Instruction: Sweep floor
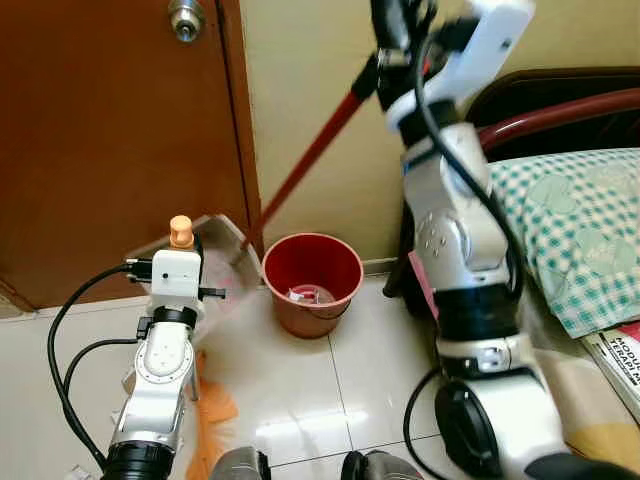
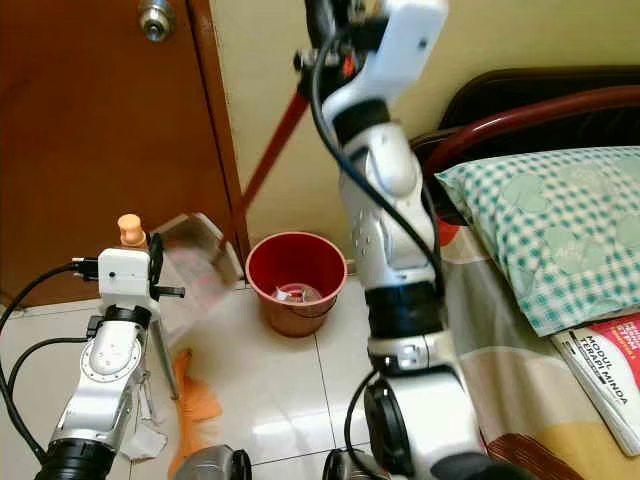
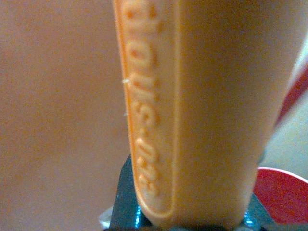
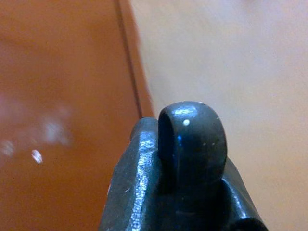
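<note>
Dustpan (image 1: 310,165) with a red stick leans slantwise across the cream wall, its upper end caught in the right gripper (image 1: 385,55) near the top of the head views and its lower end coming down in front of the brown door's edge, just left of the red bucket (image 1: 312,283). The pan is blurred and pale, and its shape is hard to make out. The right gripper's black fingers (image 4: 190,144) are closed on the stick's dark end cap, seen large and rounded in the right wrist view with the door and wall behind it.

Lower down on the left, the left gripper (image 1: 180,240) is closed round the upright orange handle (image 3: 192,110) of a broom (image 1: 205,410), whose orange bristles are at the white tiled floor (image 1: 300,390) mostly hidden behind the left arm. The handle's knob (image 2: 130,229) pokes up above the wrist. In the left wrist view the handle carries raised lettering too blurred to read, with dark finger parts below it and a slice of the bucket at the corner.

Some litter sits in the bucket's bottom. On the right, a bed with a green checked pillow (image 2: 540,225) and dark headboard (image 1: 560,100) is cut off by the frame edge, and a book (image 2: 605,370) lies on it.
</note>
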You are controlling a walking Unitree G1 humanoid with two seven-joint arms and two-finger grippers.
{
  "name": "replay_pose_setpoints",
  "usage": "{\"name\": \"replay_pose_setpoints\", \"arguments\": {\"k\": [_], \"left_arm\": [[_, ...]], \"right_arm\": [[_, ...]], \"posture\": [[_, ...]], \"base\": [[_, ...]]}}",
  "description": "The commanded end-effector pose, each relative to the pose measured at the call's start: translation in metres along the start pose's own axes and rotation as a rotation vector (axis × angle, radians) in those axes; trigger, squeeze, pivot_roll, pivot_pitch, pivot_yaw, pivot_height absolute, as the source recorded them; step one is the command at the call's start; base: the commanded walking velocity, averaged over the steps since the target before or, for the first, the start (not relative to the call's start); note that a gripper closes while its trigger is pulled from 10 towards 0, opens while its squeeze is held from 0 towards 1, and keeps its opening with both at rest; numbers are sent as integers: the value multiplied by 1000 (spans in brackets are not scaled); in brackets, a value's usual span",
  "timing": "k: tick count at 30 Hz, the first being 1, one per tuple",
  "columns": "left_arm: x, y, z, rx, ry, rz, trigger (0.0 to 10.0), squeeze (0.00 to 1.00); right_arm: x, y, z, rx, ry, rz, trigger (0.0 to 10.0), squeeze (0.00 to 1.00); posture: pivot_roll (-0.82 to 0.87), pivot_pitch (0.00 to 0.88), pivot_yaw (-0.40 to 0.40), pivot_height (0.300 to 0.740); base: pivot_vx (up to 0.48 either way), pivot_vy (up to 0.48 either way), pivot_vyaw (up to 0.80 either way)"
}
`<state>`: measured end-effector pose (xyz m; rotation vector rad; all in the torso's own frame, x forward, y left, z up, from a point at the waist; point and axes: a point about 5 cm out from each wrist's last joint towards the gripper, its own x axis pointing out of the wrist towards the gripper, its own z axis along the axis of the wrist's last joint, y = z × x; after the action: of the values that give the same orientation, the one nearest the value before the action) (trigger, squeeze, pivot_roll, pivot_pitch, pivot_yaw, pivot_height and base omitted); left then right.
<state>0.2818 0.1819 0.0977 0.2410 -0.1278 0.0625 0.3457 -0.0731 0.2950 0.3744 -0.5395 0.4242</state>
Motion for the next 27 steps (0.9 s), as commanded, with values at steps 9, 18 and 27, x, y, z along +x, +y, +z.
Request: {"name": "replay_pose_setpoints", "arguments": {"k": [9,18,27], "left_arm": [[-11,-8,-4,0,19,-38,10000,0],[-11,-9,-5,6,34,-56,10000,0],[-16,-16,-10,-5,64,-73,10000,0]], "right_arm": [[-49,-27,-66,116,247,-192,10000,0],[-98,-52,-100,-80,421,-261,10000,0],[-137,-78,-103,-176,504,-350,10000,0]], "posture": [[28,28,-36,740],[32,35,-34,740],[27,41,-32,740]], "base": [[0,0,0],[0,0,0],[0,0,0]]}}
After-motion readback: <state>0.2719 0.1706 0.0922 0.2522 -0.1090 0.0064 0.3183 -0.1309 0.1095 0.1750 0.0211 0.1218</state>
